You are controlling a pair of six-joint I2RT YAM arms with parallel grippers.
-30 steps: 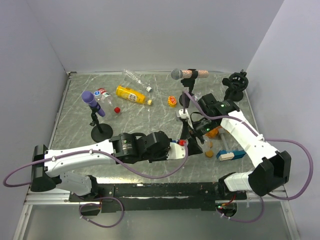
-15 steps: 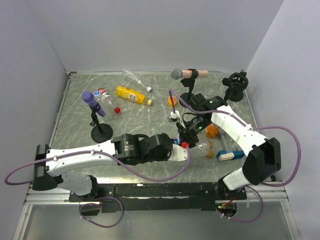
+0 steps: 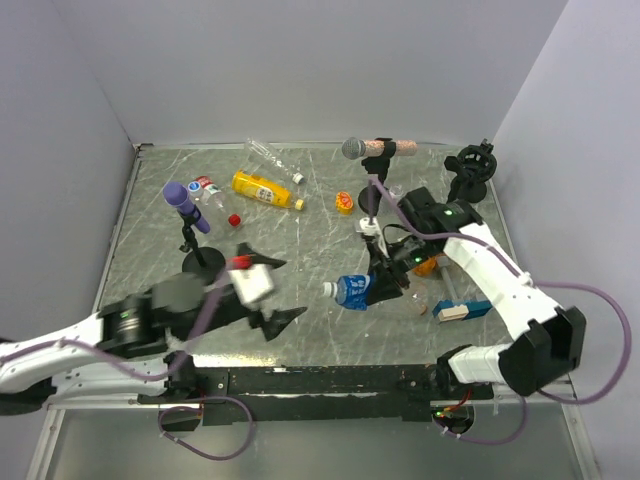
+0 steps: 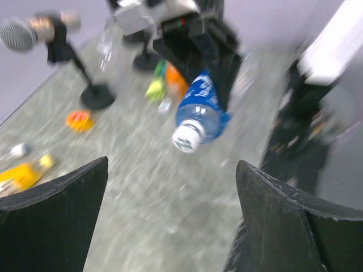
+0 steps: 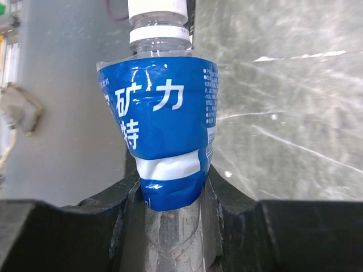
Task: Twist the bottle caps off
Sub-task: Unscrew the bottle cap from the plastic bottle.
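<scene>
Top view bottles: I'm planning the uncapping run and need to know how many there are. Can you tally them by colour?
Clear bottles, lying loose: 2
Yellow bottle: 1
Orange bottle: 1
Blue-labelled bottle, held in the right gripper: 1
Total: 5

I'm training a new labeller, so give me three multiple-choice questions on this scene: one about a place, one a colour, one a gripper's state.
1. Where is the yellow bottle? A) standing near the arms B) lying far back C) held aloft
2. Label colour of the gripped bottle in the right gripper? A) red B) blue C) green
3. The left gripper is: A) open B) shut on a cap C) shut on a bottle
Answers: B, it lies flat far back; B, blue wrap fills the wrist view; A, jaws spread wide, empty.
</scene>
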